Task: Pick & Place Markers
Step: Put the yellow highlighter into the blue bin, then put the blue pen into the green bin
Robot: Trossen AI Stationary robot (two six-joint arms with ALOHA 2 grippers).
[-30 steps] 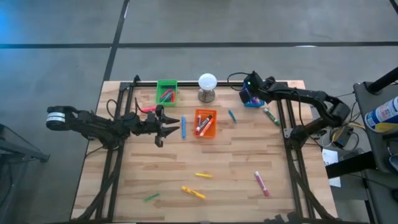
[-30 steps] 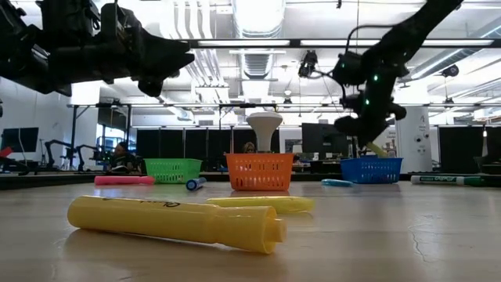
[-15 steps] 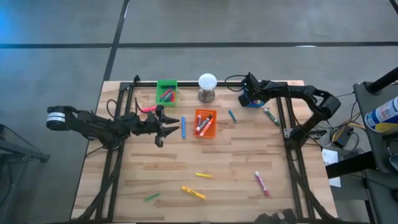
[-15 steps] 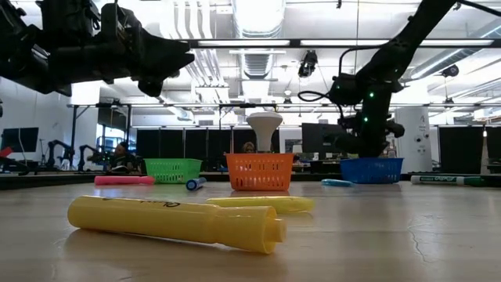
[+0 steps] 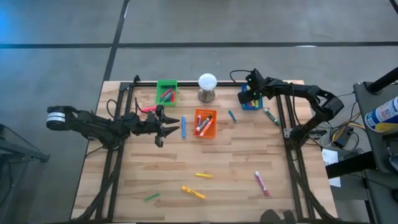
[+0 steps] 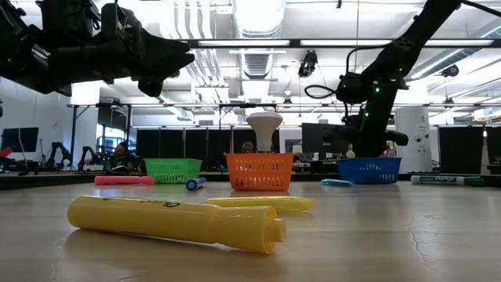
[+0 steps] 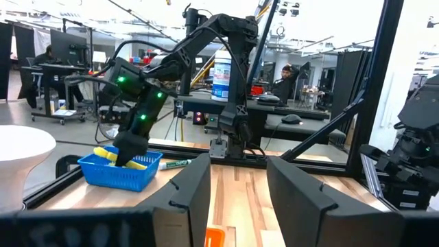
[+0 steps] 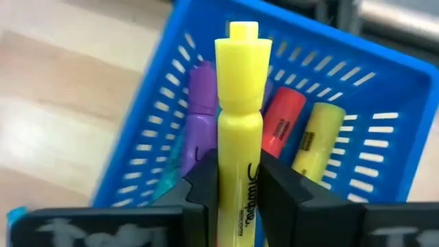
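Observation:
My right gripper (image 5: 249, 96) hangs over the blue bin (image 5: 252, 103) at the table's far right, shut on a yellow marker (image 8: 239, 116). In the bin (image 8: 154, 144) lie a purple (image 8: 200, 103), a red (image 8: 281, 120) and a yellow marker (image 8: 317, 137). My left gripper (image 5: 169, 122) hovers open and level at mid-left, holding nothing. More markers lie flat on the table: two yellow (image 5: 203, 175) (image 5: 193, 192), a pink (image 5: 262, 183), a green (image 5: 151, 197) and two blue (image 5: 183, 127) (image 5: 232, 116). My right gripper pinches the yellow marker's barrel (image 8: 239, 199) between its two fingers (image 8: 204, 182). The fingers slant down from above toward the bin. The marker runs forward along the fingers, its narrow end (image 8: 243, 31) out ahead over the bin's markers. Whether it touches them, I cannot tell.
A green bin (image 5: 166, 92) with markers stands at the far left, an orange-red bin (image 5: 204, 122) with markers at the middle. A white ball on a grey stand (image 5: 207, 82) is at the far edge. A green-and-white marker (image 5: 270, 116) lies near the right frame rail.
My right gripper has sunk toward the blue bin with the yellow marker, tipping more steeply down and rolling at the wrist. My left arm has kept still.

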